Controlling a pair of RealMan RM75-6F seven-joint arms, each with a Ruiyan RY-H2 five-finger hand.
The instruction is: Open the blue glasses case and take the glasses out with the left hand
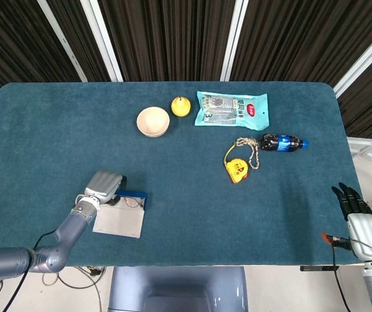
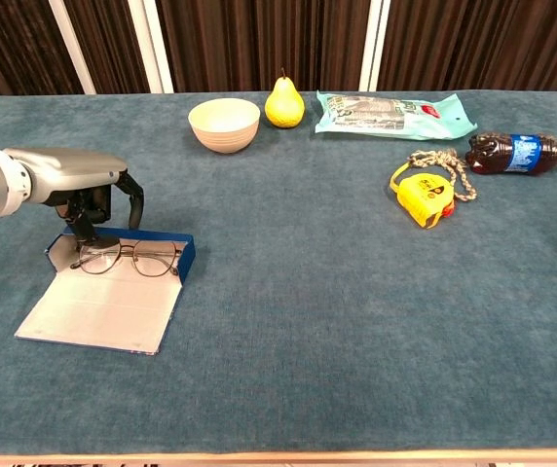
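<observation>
The blue glasses case (image 2: 113, 292) (image 1: 122, 216) lies open near the table's front left, its pale lid flat toward me. Thin-framed glasses (image 2: 128, 259) (image 1: 129, 203) rest in its blue tray. My left hand (image 2: 84, 180) (image 1: 105, 186) hovers over the tray's left end, fingers curled downward and spread, fingertips (image 2: 89, 236) close to the left lens; nothing is held. My right hand (image 1: 358, 218) stays off the table's front right corner, fingers apart and holding nothing.
At the back stand a cream bowl (image 2: 224, 125), a yellow pear (image 2: 284, 101) and a teal snack bag (image 2: 395, 113). A yellow tape measure with rope (image 2: 425, 195) and a dark soda bottle (image 2: 514, 152) lie to the right.
</observation>
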